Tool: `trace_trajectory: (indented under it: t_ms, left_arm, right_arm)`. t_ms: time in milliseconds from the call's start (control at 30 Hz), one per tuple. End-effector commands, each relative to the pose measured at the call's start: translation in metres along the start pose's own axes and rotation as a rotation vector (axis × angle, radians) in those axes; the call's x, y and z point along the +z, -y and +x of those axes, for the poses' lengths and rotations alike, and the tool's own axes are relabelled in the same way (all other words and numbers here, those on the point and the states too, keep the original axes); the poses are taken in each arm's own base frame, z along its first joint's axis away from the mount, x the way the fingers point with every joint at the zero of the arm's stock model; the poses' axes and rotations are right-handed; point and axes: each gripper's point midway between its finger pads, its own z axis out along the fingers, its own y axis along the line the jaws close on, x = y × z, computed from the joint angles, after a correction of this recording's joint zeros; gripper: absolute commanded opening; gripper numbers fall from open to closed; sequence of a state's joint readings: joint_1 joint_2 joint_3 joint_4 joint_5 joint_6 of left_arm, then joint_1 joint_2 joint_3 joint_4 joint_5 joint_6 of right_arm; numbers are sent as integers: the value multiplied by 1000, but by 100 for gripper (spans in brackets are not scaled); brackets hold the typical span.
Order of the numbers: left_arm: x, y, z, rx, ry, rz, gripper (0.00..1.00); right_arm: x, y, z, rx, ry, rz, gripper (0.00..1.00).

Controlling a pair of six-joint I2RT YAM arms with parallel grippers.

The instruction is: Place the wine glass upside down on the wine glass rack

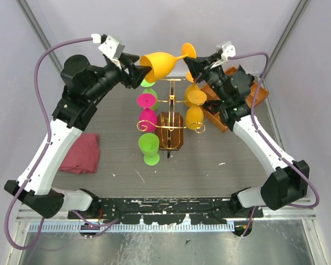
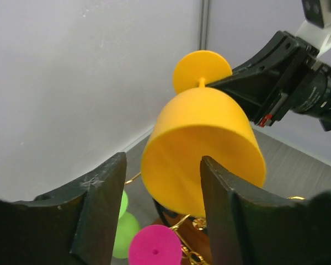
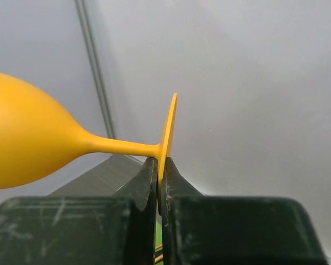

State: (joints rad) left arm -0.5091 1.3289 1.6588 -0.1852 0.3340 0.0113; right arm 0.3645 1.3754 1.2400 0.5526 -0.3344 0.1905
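Note:
An orange-yellow wine glass [image 1: 163, 63] lies on its side in the air above the gold wire wine glass rack [image 1: 171, 100], which stands on a dark-brown base [image 1: 171, 138]. My right gripper [image 1: 194, 59] is shut on the rim of the glass's round foot [image 3: 169, 124]. The bowl [image 3: 27, 138] points left. My left gripper [image 1: 142, 73] is open. Its fingers [image 2: 99, 212] stand on either side of one edge of the bowl's rim without closing on it. My right gripper [image 2: 248, 83] shows behind the glass in the left wrist view.
Pink [image 1: 147, 100], green [image 1: 149, 144] and yellow [image 1: 195, 117] glasses hang upside down on the rack. An orange-brown wooden tray [image 1: 260, 88] sits back right under my right arm. A red cloth [image 1: 80, 152] lies at the left. Grey walls close in behind.

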Motion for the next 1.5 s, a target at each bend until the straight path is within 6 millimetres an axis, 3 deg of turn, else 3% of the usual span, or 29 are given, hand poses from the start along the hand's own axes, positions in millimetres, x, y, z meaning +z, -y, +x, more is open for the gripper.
trace_trajectory:
  t_ms: [0, 67, 200, 267, 333, 467, 500, 600, 667, 833, 933, 1200, 1467]
  left_arm:
    - [-18, -8, 2, 71, -35, -64, 75]
    - [-35, -14, 17, 101, -116, -111, 85]
    - [-64, -21, 59, 126, -307, -166, 93]
    - [-71, -17, 60, 124, -326, -156, 94]
    - [-70, -13, 45, 124, -295, -134, 95]
    - [-45, -5, 2, 113, -198, -63, 95]
    - [-38, -1, -18, 117, -153, -29, 95]
    - [-10, 8, -44, 107, -89, 66, 95]
    - [9, 15, -50, 88, -70, 137, 95]
    - [50, 26, -28, 44, -81, 250, 96]
    - [62, 33, -6, 24, -117, 297, 96]
    - [69, 52, 29, -4, -190, 376, 95]
    - [69, 64, 39, -17, -211, 425, 92]
  right_arm:
    - [3, 27, -29, -110, 35, 142, 1]
    - [2, 41, -35, -166, 13, 217, 1]
    - [-2, 66, -39, -322, -92, 326, 1]
    - [-4, 72, -44, -401, -127, 341, 1]
    - [-6, 71, -44, -473, -152, 320, 1]
    - [-11, 59, -41, -596, -187, 219, 1]
    - [-12, 53, -38, -619, -191, 186, 1]
    - [-18, 37, -41, -694, -178, 110, 1]
    - [-22, 28, -44, -737, -161, 76, 1]
    - [-30, 6, -54, -808, -106, 4, 1]
    - [-32, -6, -56, -845, -81, -41, 1]
    - [-24, -35, -52, -920, -45, -158, 1]
    - [-14, -43, -38, -981, -65, -180, 1]
